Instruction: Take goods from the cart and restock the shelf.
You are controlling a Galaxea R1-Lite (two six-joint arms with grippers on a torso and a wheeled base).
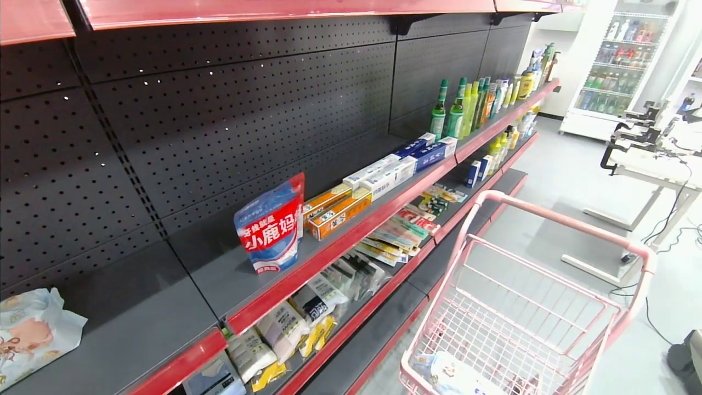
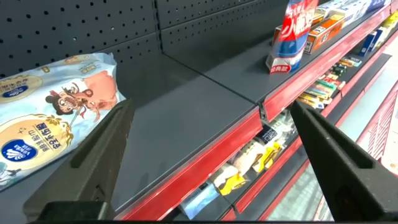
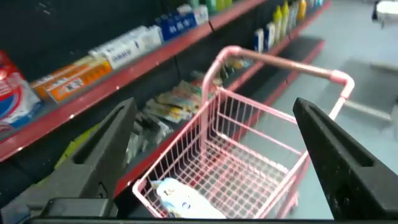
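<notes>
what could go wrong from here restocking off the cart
The bag stands upright close to the shelf lip; an arm brushing it could tip it off. The pack lies low in the cart against its wire wall, so the open right end effector might snag wires on the way down.

A pale printed pack (image 1: pixel 33 334) is laid at the left end of a dark, red-edged shelf (image 1: pixel 137 312). Farther right, a red-and-blue pouch (image 1: pixel 271 227) is stood upright beside orange boxes (image 1: pixel 335 211), then white boxes (image 1: pixel 384 174) and blue boxes (image 1: pixel 425 153).
</notes>
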